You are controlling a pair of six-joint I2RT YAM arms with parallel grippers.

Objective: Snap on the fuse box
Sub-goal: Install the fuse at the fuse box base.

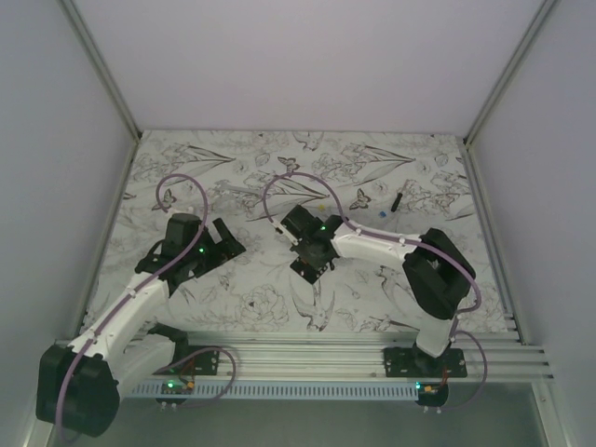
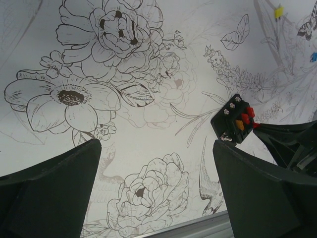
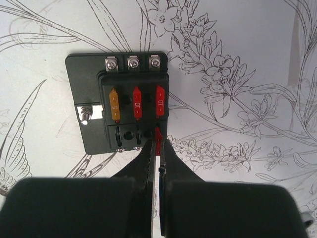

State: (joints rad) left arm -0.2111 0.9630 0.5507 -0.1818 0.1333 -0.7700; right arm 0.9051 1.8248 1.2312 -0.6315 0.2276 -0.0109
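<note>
Roughly at the middle of the flower-printed table [image 1: 233,168], the fuse box [image 3: 119,104] lies flat and face up. The right gripper [image 3: 158,145] reaches in from three o'clock to hang directly over it, while the left gripper [image 2: 156,148] sits at the box's nine o'clock, fingers spread wide with nothing between them, seemingly kept clear of the work. The right fingers are pinched on a red fuse [image 3: 158,139] at the box's lower right slot, probably to press it home; the upper row holds an orange fuse [image 3: 114,105] and two red ones, and the other lower slots look bare.
</note>
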